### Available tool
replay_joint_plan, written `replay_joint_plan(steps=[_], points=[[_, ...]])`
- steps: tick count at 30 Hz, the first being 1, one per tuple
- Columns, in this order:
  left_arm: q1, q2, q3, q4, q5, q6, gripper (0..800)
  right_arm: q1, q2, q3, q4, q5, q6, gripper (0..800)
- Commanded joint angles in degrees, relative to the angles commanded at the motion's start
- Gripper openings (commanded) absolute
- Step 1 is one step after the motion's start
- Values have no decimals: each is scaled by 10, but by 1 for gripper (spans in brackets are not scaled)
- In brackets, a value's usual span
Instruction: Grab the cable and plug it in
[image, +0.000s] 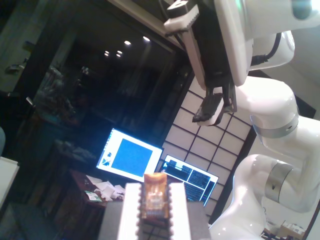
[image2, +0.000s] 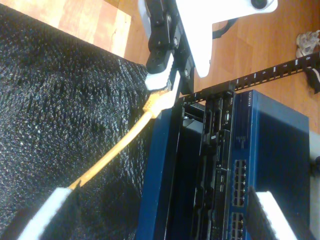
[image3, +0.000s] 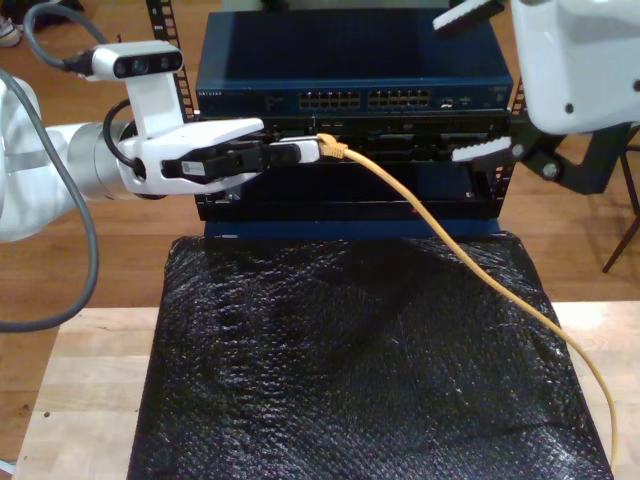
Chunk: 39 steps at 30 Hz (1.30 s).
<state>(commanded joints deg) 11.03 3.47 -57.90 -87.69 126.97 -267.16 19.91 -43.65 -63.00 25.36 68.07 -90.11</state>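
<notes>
My first tool (image3: 318, 148) gripped the cable (image3: 430, 220) at its plug — insertion step; next, align plug with switch (image3: 350, 70) port. My second tool (image3: 478, 80) hung released.

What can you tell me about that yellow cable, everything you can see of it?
The cable is long, thin and yellow-orange, and looks like flexible plastic. It runs from the near edge at the exterior view's right, across the black mat, rising to the blue rack equipment. Its end is a small plug with a clear tip and a pale yellow boot. That plug is pinched in my first end effector, held level in front of the rack's face. Whether it is already seated in a socket, I cannot tell.
</notes>
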Motion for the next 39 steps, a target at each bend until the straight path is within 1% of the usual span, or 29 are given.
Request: replay_joint_plan(steps=[5, 10, 15, 26, 39], points=[[-6, 0, 0, 0, 12, 1, 24, 2, 2, 7, 3, -2, 0, 792], [-9, 0, 0, 0, 12, 1, 24, 2, -2, 39, 34, -35, -2, 792], [-9, 0, 1, 0, 12, 1, 24, 2, -11, 56, 36, -54, -11, 792], [-10, 0, 0, 0, 13, 1, 24, 4, -14, 61, 37, -54, -11, 792], [-9, 0, 0, 0, 22, 0, 36, 3, -26, 39, 37, -53, -11, 789]])
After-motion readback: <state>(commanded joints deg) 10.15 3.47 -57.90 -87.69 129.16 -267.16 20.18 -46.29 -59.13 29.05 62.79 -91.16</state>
